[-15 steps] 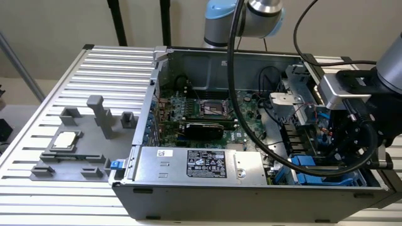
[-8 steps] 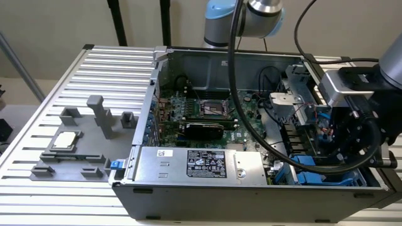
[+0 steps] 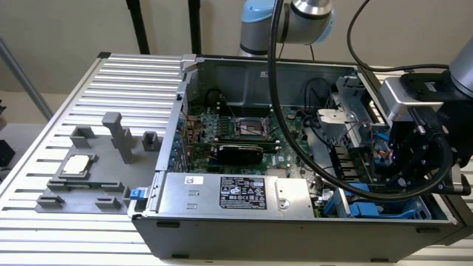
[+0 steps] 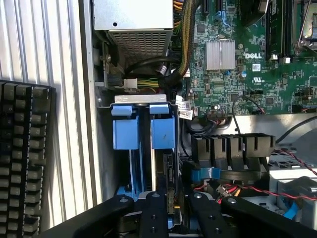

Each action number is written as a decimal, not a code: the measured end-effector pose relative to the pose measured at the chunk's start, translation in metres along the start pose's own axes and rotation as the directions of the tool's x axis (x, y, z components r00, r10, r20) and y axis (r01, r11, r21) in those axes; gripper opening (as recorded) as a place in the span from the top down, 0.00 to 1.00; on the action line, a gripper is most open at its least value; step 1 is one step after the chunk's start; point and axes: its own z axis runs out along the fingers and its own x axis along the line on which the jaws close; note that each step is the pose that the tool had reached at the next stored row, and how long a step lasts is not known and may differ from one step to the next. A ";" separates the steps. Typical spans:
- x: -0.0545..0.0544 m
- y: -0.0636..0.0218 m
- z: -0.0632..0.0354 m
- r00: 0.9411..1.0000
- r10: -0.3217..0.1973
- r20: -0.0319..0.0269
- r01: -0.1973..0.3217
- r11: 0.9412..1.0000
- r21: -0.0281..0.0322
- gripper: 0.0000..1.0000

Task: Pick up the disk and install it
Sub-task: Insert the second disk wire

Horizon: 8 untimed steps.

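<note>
The gripper (image 4: 173,218) is lowered over the drive bay at the computer case's (image 3: 296,235) near corner, its fingers open. Blue caddies (image 4: 143,131) stand alongside, so it aligns with the slot.

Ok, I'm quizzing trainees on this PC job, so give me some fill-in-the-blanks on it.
The motherboard is branded ____. The gripper is nearest to two ____ caddies. The CPU chip lies ____ the case.
Missing words: Dell; blue; outside.
</note>
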 end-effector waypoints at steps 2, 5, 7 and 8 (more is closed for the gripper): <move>0.000 0.0000 0.0000 1.000 0.000 0.000 0.000 1.000 0.000 0.00; 0.000 0.0000 0.0000 1.000 0.000 0.000 0.000 1.000 0.000 0.00; 0.000 0.0000 0.0000 1.000 0.000 0.000 0.000 1.000 0.000 0.00; 0.000 0.0000 0.0000 1.000 0.000 0.000 0.000 1.000 0.000 0.00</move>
